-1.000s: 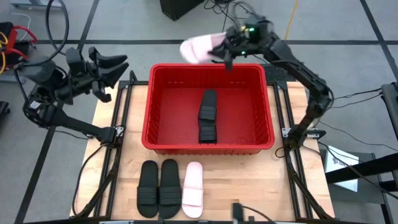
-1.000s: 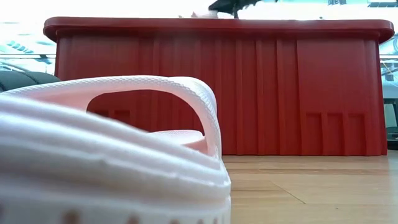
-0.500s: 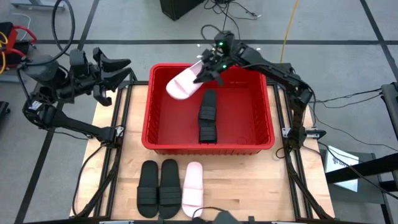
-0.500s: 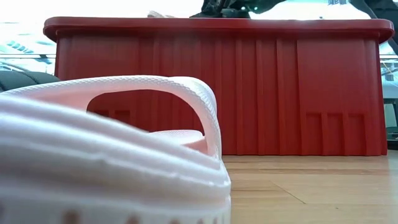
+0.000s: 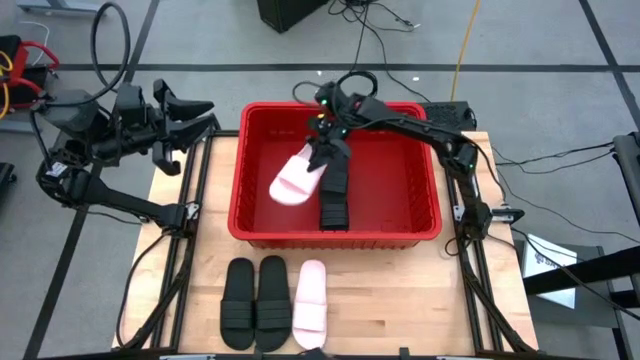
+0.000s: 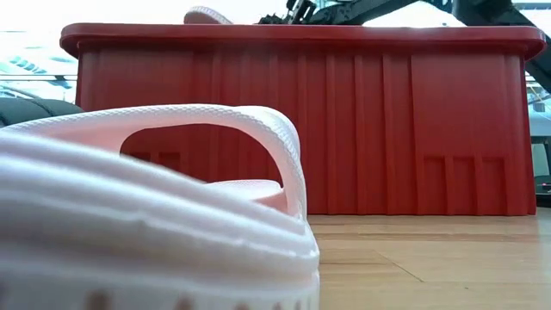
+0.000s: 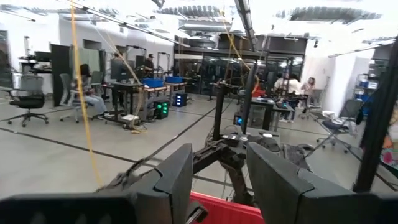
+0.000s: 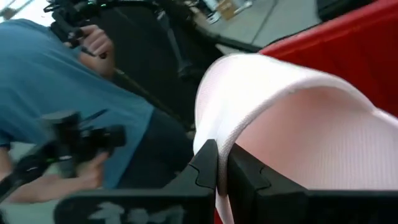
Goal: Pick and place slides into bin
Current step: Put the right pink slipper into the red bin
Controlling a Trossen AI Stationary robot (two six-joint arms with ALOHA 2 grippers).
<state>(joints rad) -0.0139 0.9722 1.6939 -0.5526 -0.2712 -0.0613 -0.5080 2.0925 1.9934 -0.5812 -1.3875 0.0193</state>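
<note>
The red bin [image 5: 250, 190] stands on the table's far half, with black slides [image 5: 334, 195] lying on its floor in the middle. My right gripper [image 5: 322, 150] is over the bin's far middle part, shut on a pale pink slide [image 5: 297, 177]. That slide's end shows above the rim in the low view [image 6: 202, 15]. Two black slides [image 5: 238, 303] [image 5: 272, 303] and a pale pink slide [image 5: 311, 303] lie sole down near the table's front edge. My left gripper [image 5: 200, 112] is open and empty, left of the bin. My right gripper pinches an edge of the pink slide's ribbed strap [image 8: 217, 134] between its two fingers [image 8: 205, 165]. It comes from the bin's far right side, slanting down. The slide reaches from the fingers toward the near left, tilted, over the bin's left half [image 5: 290, 185].
The bin's rolled rim [image 6: 301, 34] and tall walls stand below the right gripper. The near pink slide fills the low view's front [image 6: 155, 215]. Bare table lies right of the three slides [image 5: 420, 300]. A person in blue holding a controller shows beyond the table [image 8: 62, 93].
My right gripper has carried the pink slide from beyond the bin's far rim toward the near left and over the bin, staying shut on it. The slide has turned, its free end now pointing near left over the bin's floor.
</note>
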